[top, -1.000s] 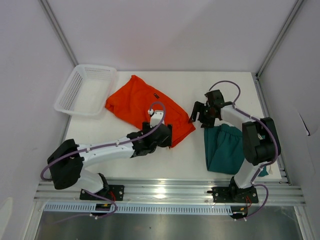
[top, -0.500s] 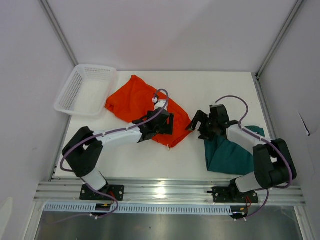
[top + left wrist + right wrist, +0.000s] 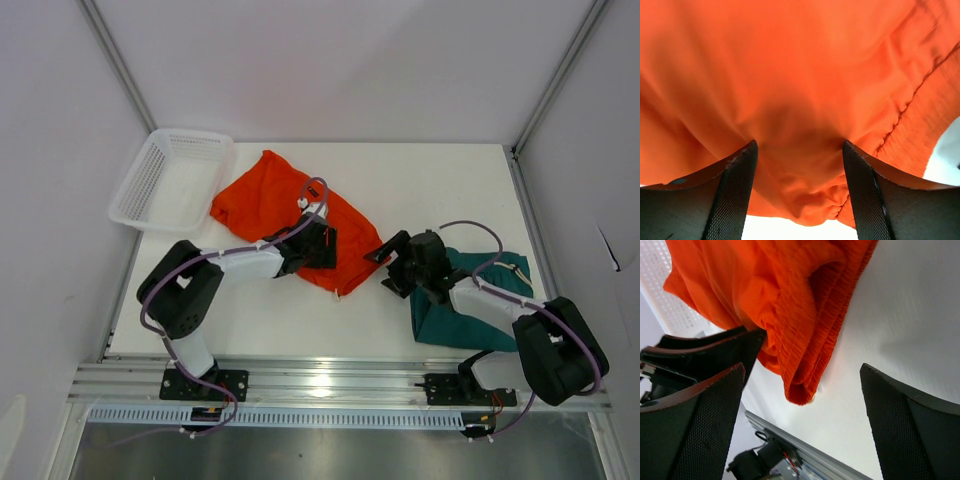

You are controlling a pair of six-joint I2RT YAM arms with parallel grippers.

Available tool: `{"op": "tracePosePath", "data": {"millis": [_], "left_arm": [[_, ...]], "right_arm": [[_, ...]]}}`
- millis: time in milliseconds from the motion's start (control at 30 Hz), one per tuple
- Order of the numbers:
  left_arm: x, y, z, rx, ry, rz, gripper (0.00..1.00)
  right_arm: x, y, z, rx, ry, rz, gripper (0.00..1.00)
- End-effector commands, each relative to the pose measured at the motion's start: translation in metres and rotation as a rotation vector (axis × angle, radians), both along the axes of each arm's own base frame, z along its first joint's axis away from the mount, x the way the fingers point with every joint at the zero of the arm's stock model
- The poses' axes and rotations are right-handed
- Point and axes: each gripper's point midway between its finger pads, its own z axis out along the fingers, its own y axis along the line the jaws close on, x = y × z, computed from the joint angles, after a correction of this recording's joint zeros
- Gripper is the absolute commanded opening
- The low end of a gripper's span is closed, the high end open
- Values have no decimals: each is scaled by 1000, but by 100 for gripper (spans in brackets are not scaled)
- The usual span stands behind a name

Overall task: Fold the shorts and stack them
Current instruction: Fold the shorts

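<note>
Both grippers have moved in on the orange shorts (image 3: 270, 195) mid-table: the left gripper (image 3: 318, 247), jaws still apart, narrows around bunched cloth, and the right gripper (image 3: 384, 267) hangs wide open beside the waistband corner. Folding looks about to begin, with the teal shorts (image 3: 445, 325) lying at the near right

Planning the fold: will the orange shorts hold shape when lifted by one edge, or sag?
Likely they sag: the orange shorts lie rumpled, fabric bunching softly inside the left gripper. Probably light, being thin cloth. The ribbed waistband might give firmer hold.
</note>
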Motion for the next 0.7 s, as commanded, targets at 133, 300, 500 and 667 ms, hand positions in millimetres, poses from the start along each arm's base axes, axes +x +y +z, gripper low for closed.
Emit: {"op": "tracePosePath", "data": {"millis": [133, 300, 500, 667], "left_arm": [[-1, -13, -12, -35, 46, -18, 70], [-4, -11, -23, -20, 75, -8, 68], [-13, -11, -34, -25, 102, -21, 66], [-17, -10, -38, -23, 107, -26, 65]], "right_arm": [[14, 16, -11, 159, -17, -93, 93], [20, 28, -21, 181, -21, -75, 91], [26, 30, -35, 150, -15, -82, 90], [31, 29, -40, 147, -43, -99, 86]]}}
